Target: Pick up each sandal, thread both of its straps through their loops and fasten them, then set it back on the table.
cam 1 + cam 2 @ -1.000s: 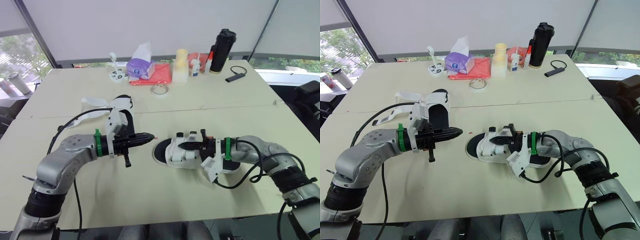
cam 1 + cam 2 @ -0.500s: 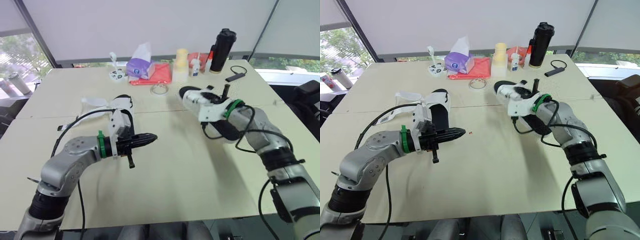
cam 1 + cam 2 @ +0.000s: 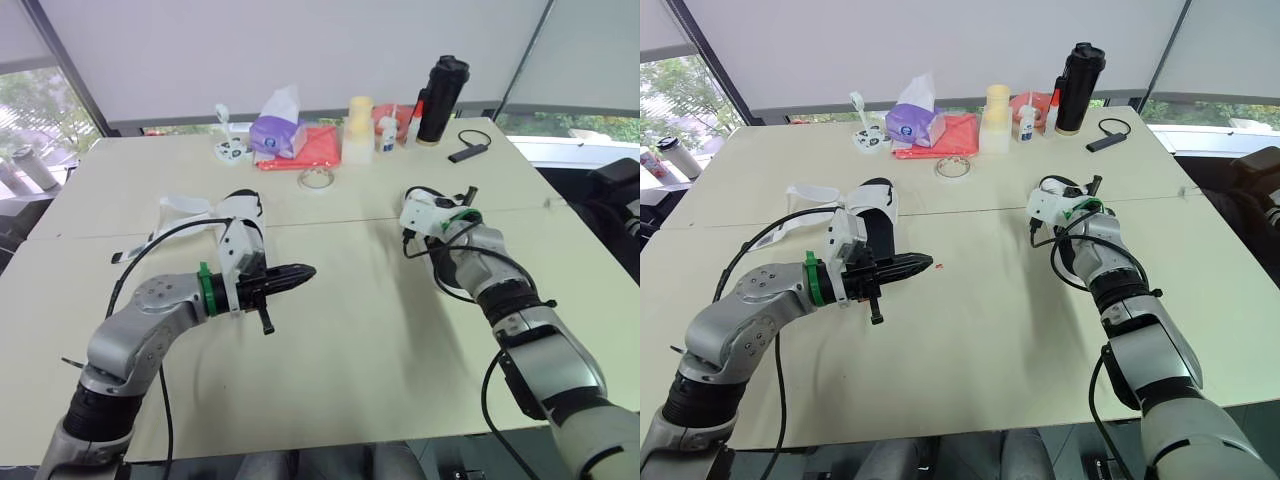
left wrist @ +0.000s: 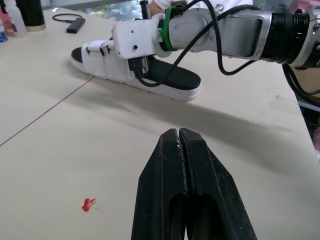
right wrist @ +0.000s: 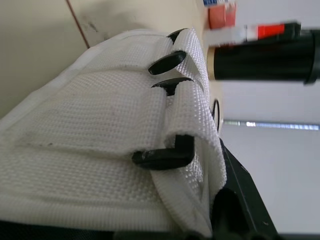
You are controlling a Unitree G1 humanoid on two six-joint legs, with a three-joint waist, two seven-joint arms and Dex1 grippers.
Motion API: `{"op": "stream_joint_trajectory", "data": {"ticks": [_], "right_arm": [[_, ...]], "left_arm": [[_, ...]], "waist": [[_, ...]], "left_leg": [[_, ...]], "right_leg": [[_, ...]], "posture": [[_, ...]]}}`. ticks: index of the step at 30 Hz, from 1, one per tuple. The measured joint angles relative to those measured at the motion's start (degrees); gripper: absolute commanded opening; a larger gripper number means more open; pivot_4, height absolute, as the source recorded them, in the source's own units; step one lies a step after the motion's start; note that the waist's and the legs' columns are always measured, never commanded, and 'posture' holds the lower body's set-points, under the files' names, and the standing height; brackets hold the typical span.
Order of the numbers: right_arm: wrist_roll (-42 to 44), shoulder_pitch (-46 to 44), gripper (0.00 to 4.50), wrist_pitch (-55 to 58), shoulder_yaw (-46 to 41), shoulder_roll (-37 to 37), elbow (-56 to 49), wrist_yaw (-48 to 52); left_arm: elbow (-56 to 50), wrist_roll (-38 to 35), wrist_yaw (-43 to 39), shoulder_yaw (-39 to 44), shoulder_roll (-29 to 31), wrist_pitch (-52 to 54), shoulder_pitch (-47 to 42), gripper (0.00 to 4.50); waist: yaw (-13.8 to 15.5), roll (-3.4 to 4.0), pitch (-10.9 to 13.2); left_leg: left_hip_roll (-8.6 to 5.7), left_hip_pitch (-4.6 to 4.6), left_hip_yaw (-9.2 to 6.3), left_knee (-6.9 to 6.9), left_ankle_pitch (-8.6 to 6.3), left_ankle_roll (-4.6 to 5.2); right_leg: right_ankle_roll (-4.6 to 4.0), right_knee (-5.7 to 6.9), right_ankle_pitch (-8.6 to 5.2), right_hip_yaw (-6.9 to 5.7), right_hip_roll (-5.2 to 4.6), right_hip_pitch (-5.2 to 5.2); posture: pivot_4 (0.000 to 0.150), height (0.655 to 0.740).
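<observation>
Left wrist view: left gripper (image 4: 178, 131) jaws pressed shut, empty, above table (image 4: 75, 150); right gripper (image 5: 235, 205) against sandal (image 4: 177, 77) straps, sandal flat on table; its grip, cannot tell.

left sandal (image 3: 243, 212) on table (image 3: 340, 350), right sandal (image 4: 176, 83) well apart, bottle (image 3: 440, 88) behind

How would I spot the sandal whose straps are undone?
Look at the big beige table, on the robot's left side, just beyond its left tool. The sandal there is white with a black footbed, and unlike the other sandal, its straps trail loose across the tabletop.
</observation>
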Motion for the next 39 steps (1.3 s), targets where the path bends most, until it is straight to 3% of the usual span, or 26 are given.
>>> {"op": "stream_joint_trajectory", "data": {"ticks": [3,9,12,26,31,39], "right_arm": [[0.93,-0.71,0.04,1.57,0.32,0.51,0.91,-0.66],[2.34,-0.87,2.86,2.97,0.63,0.97,0.86,0.35],[2.81,-0.68,4.47,3.78,0.65,-0.17,-1.62,2.09],[8.73,19.27,4.47,17.5,-3.76,-11.91,-48.77,31.1],[24.35,22.44,4.47,32.78,-13.76,-11.05,-65.73,45.79],[55.76,17.69,4.47,61.58,-27.99,1.79,-80.48,55.48]], "left_arm": [[-0.18,0.0,0.16,-0.03,-0.14,0.01,0.52,0.0],[-0.27,0.02,0.73,-0.06,-0.46,0.02,0.66,0.0],[-0.31,0.12,1.09,-0.08,-0.53,0.02,0.67,0.0],[-0.17,1.45,1.8,-0.72,-1.17,-1.23,0.55,0.0],[1.32,4.39,3.16,-0.7,-1.35,-3.77,0.19,0.0],[5.72,13.34,6.0,-1.52,-0.98,-11.05,-0.89,0.0]], "waist": [[-0.08,0.0,0.0],[-0.19,0.0,0.0],[-0.12,0.0,0.0],[0.19,0.0,0.0],[0.48,-0.01,0.0],[0.51,-0.02,-0.01]], "left_leg": [[0.01,0.0,0.0,0.01,0.01,-0.01],[0.02,0.0,0.0,0.0,0.01,-0.01],[0.02,0.0,0.0,0.01,0.01,-0.01],[0.06,0.02,0.0,0.12,0.0,0.0],[0.06,0.02,-0.03,0.2,-0.01,0.01],[0.1,0.04,-0.07,0.19,-0.02,0.01]], "right_leg": [[-0.01,0.0,0.01,0.02,0.03,0.0],[0.0,0.02,0.01,0.03,0.05,-0.02],[0.0,0.02,0.01,0.03,0.05,-0.01],[0.01,0.09,0.01,0.03,0.06,0.03],[0.0,0.07,0.0,0.02,0.06,0.1],[-0.03,0.07,0.02,0.01,0.09,0.08]], "posture": [[0.15,0.74],[0.15,0.74],[0.15,0.74],[0.15,0.74],[0.15,0.74],[0.15,0.74]]}}
